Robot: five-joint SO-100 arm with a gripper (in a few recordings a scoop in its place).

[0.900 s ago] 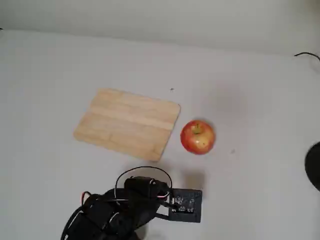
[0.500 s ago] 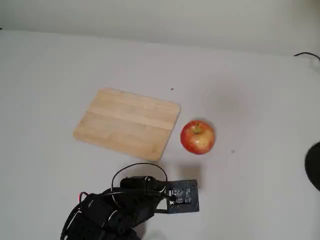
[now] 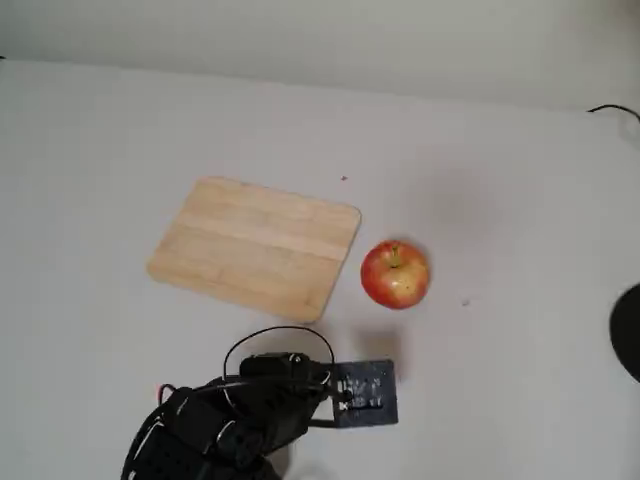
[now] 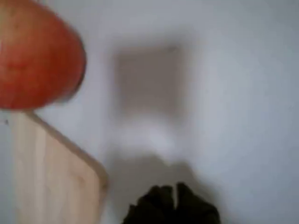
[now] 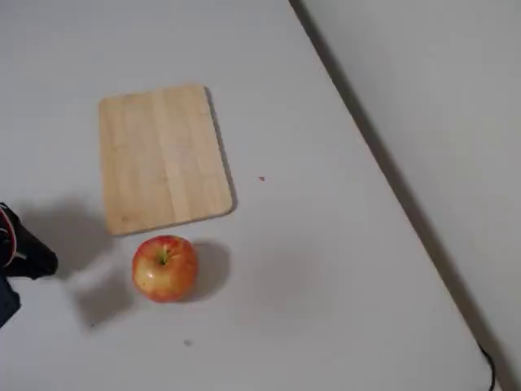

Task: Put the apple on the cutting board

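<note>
The apple, red with yellow patches, rests on the white table just right of the cutting board, with a narrow gap between them. In another fixed view the apple lies below the board. My arm is folded low at the bottom edge, its camera module pointing towards the apple from well short of it. In the blurred wrist view my gripper shows as two dark tips pressed together, shut and holding nothing, with the apple at the upper left and a board corner beneath it.
A black cable and a dark round object sit at the table's right edge. The table's far edge runs diagonally down to the right. A dark end of the arm pokes in from the left.
The wrist and its camera module shifted slightly up and left in the fixed view, then held still. Apple and board have not moved.
</note>
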